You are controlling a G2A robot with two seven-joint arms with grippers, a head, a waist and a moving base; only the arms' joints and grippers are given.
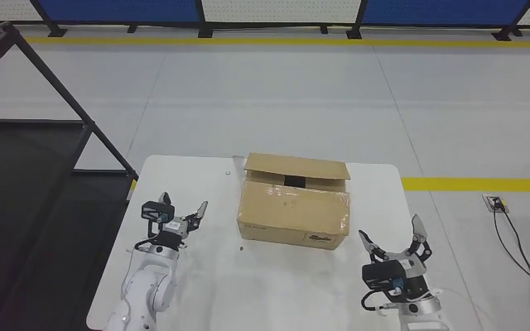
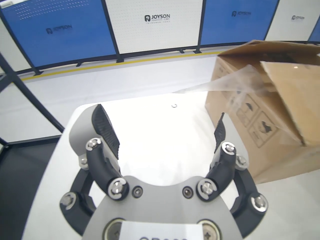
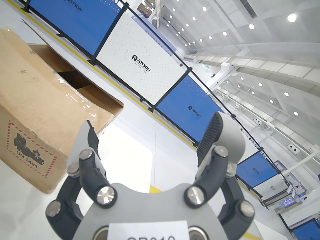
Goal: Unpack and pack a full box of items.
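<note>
A brown cardboard box [image 1: 292,205] stands near the middle of the white table [image 1: 207,273], its top flaps partly folded with a dark gap at the back. The left wrist view has the box [image 2: 265,116] close by, a strip of clear tape hanging loose from its flap. My left gripper [image 1: 184,207] [image 2: 160,118] is open and empty at the table's left side, apart from the box. My right gripper [image 1: 396,233] [image 3: 152,128] is open and empty at the table's right front, beside the box [image 3: 37,106].
A small ring-shaped bit [image 2: 174,105] lies on the table left of the box. A black frame [image 1: 83,141] stands off the table's left edge. Blue and white fence panels [image 1: 273,10] close the far side of the floor.
</note>
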